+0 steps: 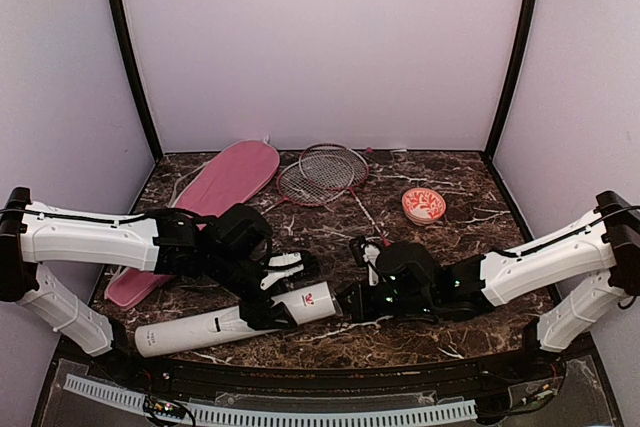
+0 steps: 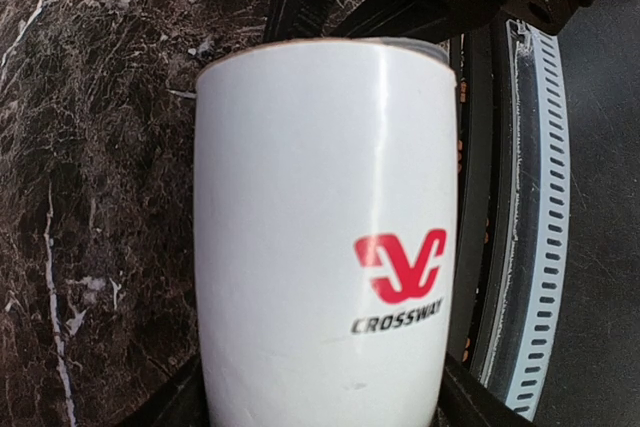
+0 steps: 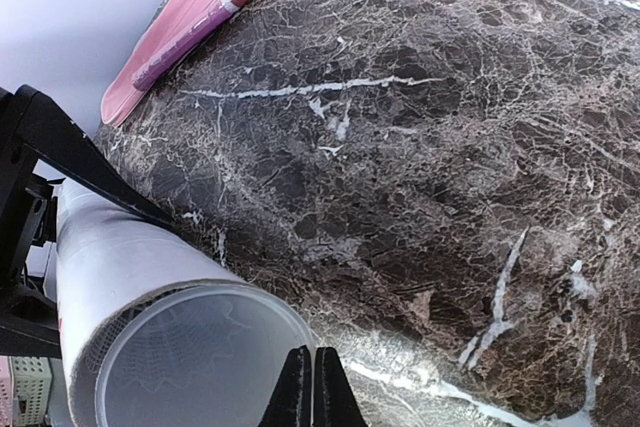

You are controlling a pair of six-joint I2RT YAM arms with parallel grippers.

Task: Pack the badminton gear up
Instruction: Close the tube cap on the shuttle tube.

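With left gripper [image 1: 262, 302] clamping the tube [image 1: 200, 329] and right gripper [image 3: 312, 357] pinched shut at its mouth — seemingly gripping its lid; next, reopening.

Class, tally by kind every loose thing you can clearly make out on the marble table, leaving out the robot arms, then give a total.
Red-framed rackets: 2
Pink racket bag: 1
White tube: 1
Small round pink-and-white dish: 1
Total: 5
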